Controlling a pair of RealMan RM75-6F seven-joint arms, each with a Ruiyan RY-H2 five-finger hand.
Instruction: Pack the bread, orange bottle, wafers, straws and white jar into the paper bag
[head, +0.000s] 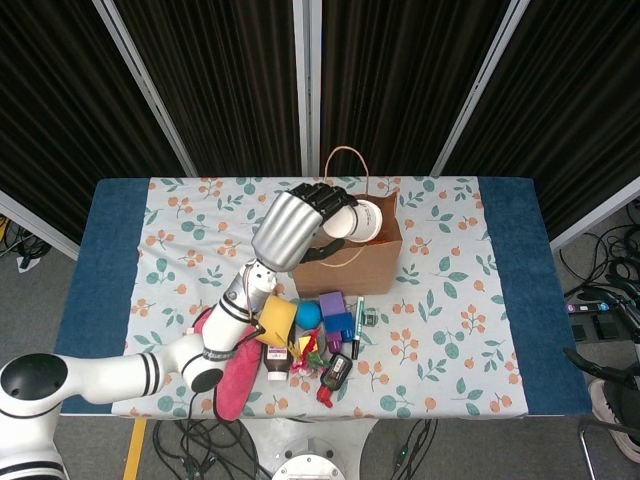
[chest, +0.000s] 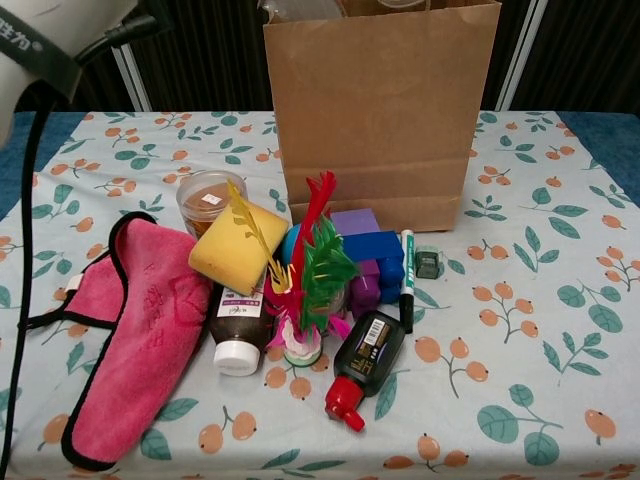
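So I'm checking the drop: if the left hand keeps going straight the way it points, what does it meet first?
Most likely nothing on the table: the left hand holds the white jar over the paper bag's open mouth but points slightly upward, though depth is uncertain.

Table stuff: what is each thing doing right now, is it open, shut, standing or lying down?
Paper bag: standing, top open.
White jar: tilted over the bag's mouth, held.
Left hand: gripping the jar.
Brown bottle: lying down, white cap on.
Black bottle: lying down, red cap on.
Marker: lying flat.
Pink cloth: spread flat.
Sponge: propped on the pile.
Right hand: not in view.
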